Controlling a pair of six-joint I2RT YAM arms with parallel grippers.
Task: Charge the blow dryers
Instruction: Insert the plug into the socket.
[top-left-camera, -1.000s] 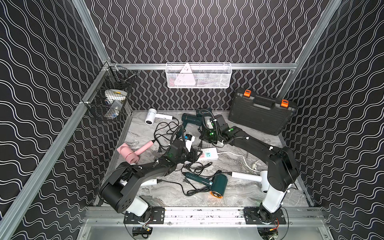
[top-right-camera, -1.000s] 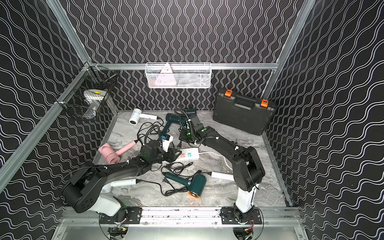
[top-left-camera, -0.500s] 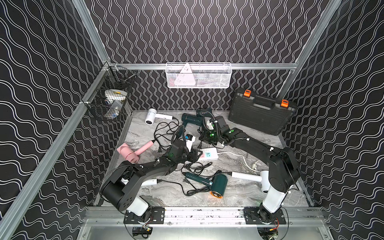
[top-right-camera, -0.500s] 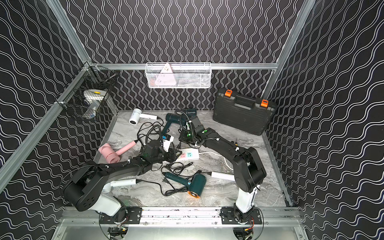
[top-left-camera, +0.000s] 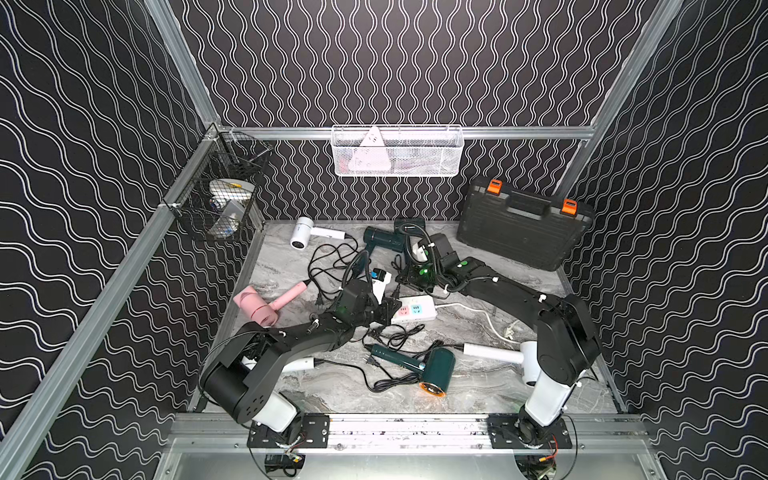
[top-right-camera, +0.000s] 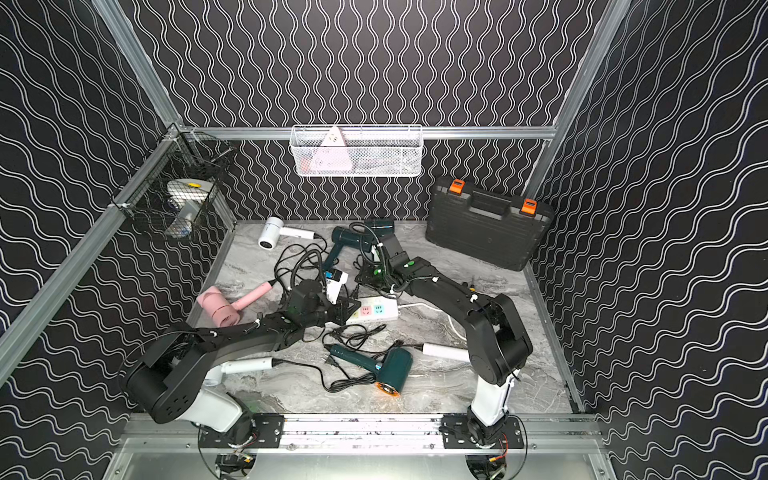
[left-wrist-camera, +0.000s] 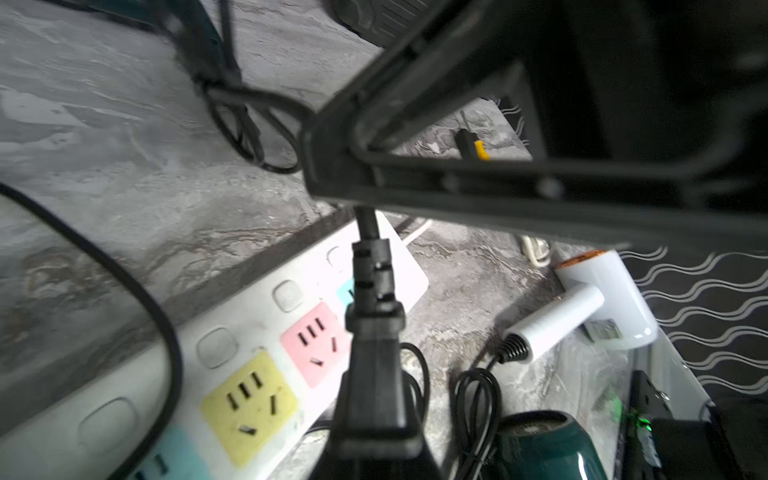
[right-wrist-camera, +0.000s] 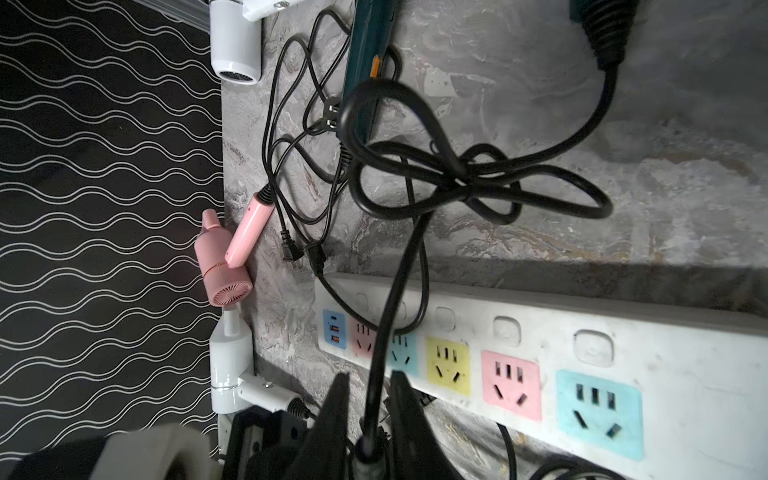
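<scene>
Plug alignment over the long white power strip with coloured sockets (left-wrist-camera: 249, 316). Prongs, hidden here, are best squared to one socket's slots before being pressed down, with slack kept in the thin black cord (right-wrist-camera: 405, 257). The flat black plug (left-wrist-camera: 374, 365) is pinched by the left claw (left-wrist-camera: 374, 440), its jaws pressed together on it. The right claw (right-wrist-camera: 371, 376) is slightly spread, the cord running between its jaws. Hammer-shaped blow dryers (top-left-camera: 436, 368), the pink dryer (top-left-camera: 257, 305) among them, are scattered on the grey marbled surface (top-left-camera: 478, 390) around the strip.

The plug (left-wrist-camera: 374, 374) runs off the left wrist view's edge, prongs unseen; in both top views the left claw (top-left-camera: 390, 309) hides part of the power strip (top-left-camera: 417, 309).
</scene>
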